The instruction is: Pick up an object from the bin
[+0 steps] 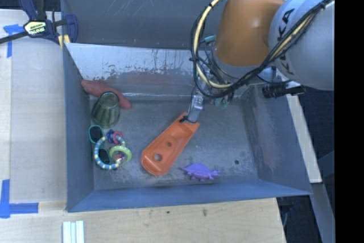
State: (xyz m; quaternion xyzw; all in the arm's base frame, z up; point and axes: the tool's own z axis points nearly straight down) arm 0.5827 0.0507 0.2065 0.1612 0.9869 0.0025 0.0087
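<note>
Where the grey bin (250,142) looks scuffed, an orange spatula (168,148) lies flat.

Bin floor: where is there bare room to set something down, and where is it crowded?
Bare floor lies right of the orange scraper, up to the bin's right wall, and between the green cup and the claw. Crowded: the left side, with cup, pink strip and ring toy. The purple toy takes the front.

Orange paddle (168,148), purple dinosaur (200,172)
</note>
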